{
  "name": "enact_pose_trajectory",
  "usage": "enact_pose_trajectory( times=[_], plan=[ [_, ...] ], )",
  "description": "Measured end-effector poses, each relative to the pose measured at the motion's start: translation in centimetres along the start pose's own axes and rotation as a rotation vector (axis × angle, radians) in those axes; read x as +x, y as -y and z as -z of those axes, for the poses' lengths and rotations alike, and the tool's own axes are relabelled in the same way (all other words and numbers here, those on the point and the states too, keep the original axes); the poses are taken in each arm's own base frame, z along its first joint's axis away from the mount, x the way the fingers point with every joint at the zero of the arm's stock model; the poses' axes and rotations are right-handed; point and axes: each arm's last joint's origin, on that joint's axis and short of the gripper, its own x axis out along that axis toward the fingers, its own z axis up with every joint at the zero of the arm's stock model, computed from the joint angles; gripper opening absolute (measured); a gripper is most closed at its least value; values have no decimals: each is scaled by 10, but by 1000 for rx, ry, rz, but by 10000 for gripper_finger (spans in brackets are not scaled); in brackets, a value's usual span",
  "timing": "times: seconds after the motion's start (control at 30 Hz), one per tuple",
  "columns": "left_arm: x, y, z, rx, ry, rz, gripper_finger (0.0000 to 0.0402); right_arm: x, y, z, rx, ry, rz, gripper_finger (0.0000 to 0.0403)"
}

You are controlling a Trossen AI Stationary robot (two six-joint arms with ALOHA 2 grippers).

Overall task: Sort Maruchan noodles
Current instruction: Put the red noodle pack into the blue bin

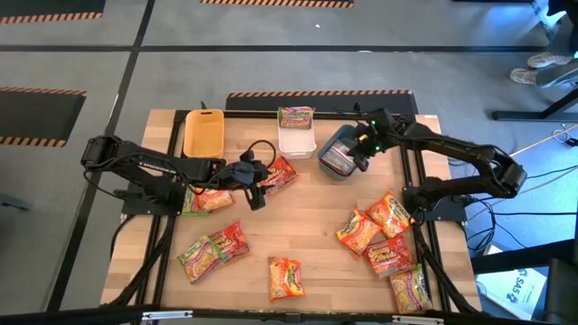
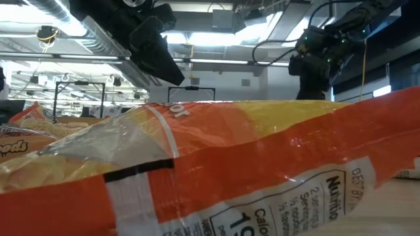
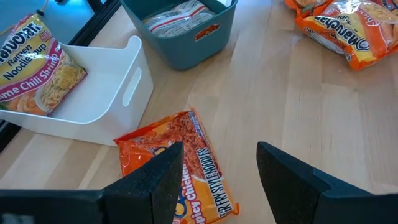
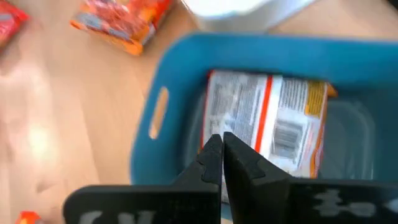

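Note:
My left gripper (image 3: 219, 149) (image 1: 259, 188) hovers open near the table's middle, just above an orange noodle packet (image 3: 180, 165) (image 1: 278, 173) that lies flat on the wood beside the white bin (image 3: 93, 93). A green-pink packet (image 3: 37, 68) (image 1: 295, 117) lies at that bin's far end. My right gripper (image 4: 222, 155) (image 1: 358, 144) is shut with nothing in it, above the teal bin (image 4: 155, 118) (image 1: 339, 158). One packet (image 4: 267, 118) lies flat on that bin's floor.
An empty yellow bin (image 1: 203, 133) stands at the back left. Several packets lie loose at the right (image 1: 384, 235), two at the near left (image 1: 212, 248), one at the front (image 1: 284, 278) and two under my left arm (image 1: 208, 199). One packet (image 2: 230, 170) fills the low view.

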Motion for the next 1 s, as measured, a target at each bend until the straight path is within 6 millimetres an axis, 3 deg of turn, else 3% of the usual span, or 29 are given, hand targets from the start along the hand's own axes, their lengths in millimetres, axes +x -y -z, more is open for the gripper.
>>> enact_pose_trajectory(
  times=[0.13, 0.3, 0.43, 0.8, 0.87, 1.0],
  plan=[
    [0, 0, 0, 4, 0, 0, 198, -6, -2, -7, -4, 38, 8, 0],
    [0, 0, -1, 2, 9, 1, 198, 7, 8, -4, 100, -18, 157, 25],
    [0, 1, -3, -6, 34, 5, 198, 20, 15, -4, 107, -48, 194, 97],
    [9, 4, 1, 27, 4, 30, 198, 46, 19, 2, 116, -139, 221, 368],
    [12, 5, 2, 38, 7, 37, 198, 48, 14, 0, 95, -125, 198, 391],
    [13, 5, 2, 47, 4, 36, 198, 50, 9, 0, 78, -124, 169, 378]
  ],
)
